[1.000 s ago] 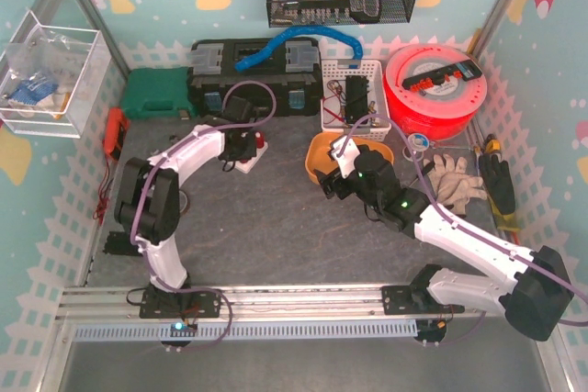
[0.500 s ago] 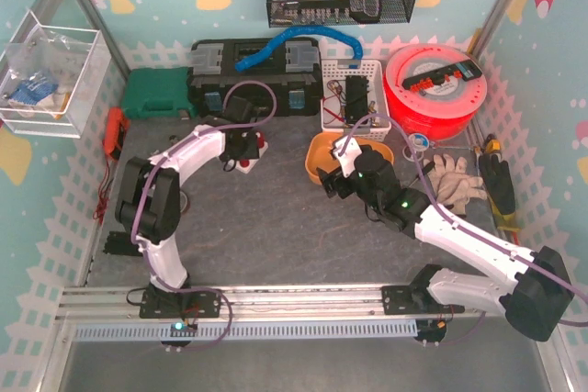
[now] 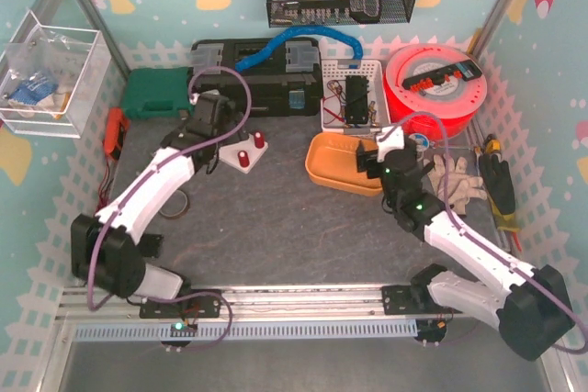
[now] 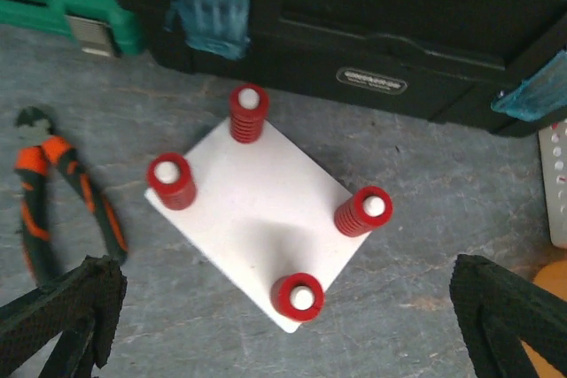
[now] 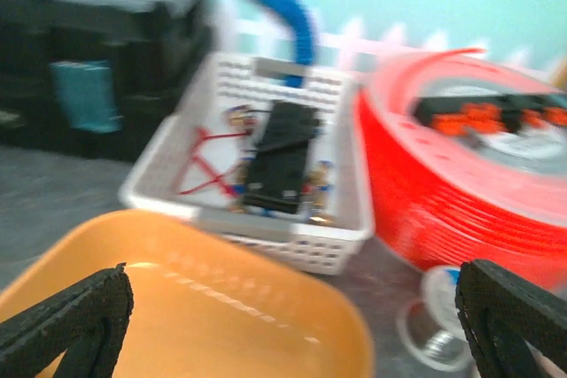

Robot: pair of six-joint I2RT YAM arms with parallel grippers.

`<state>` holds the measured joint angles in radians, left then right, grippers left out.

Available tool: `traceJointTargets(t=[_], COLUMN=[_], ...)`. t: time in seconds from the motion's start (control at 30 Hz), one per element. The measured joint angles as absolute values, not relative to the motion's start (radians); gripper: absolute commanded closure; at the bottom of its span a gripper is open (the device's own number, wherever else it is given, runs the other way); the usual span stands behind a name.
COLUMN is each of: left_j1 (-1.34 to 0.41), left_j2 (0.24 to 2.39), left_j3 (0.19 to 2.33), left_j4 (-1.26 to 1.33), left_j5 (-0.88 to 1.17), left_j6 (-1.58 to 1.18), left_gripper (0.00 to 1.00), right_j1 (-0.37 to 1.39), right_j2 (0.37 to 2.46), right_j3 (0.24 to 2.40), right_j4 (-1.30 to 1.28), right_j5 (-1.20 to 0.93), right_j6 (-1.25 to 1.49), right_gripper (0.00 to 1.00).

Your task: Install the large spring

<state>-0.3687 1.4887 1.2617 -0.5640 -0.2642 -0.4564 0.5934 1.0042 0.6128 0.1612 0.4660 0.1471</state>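
Note:
A white plate (image 4: 257,210) lies on the grey mat with a red spring on each corner peg. The widest one, the large spring (image 4: 297,296), sits over the peg at the corner nearest my left gripper (image 4: 288,334). That gripper hangs above the plate, open, its black fingers (image 4: 66,312) far apart and holding nothing. In the top view the plate (image 3: 231,155) lies just right of the left gripper (image 3: 216,130). My right gripper (image 3: 374,158) is open and empty over the right rim of the orange bowl (image 3: 335,161); its own blurred view shows the right gripper (image 5: 292,329) above the bowl (image 5: 177,307).
A black toolbox (image 3: 257,80) and a green case (image 3: 158,94) stand behind the plate. Orange-handled pliers (image 4: 53,174) lie to its left. A white basket (image 3: 354,94), a red spool (image 3: 436,89) and gloves (image 3: 455,183) fill the back right.
My left gripper has opened and pulled back up and to the left, away from the plate. The right arm has swung right, from the bowl's left side to its right rim.

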Motion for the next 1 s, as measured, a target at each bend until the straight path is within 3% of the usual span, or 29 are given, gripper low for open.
traceJointTargets(t=[0.4,0.73,1.0], left_j1=[-0.352,-0.144,-0.13], left_j2=[1.185,1.189,1.382], left_j3=[0.67,0.389,0.349], left_j4=[0.058,0.551,0.823], left_j5=[-0.381,-0.321,-0.285], left_j6=[-0.124,-0.089,-0.054], left_gripper=[0.01,0.01,0.01], right_j1=[0.241,0.121,0.065], right_j2=[1.103,1.202,1.31], right_j3=[0.506,0.352,0.282], right_j4=[0.359,0.579,0.82], right_j5=[0.518,0.382,0.238], right_j6=[0.157,0.137,0.073], right_gripper=[0.01,0.01,0.01])
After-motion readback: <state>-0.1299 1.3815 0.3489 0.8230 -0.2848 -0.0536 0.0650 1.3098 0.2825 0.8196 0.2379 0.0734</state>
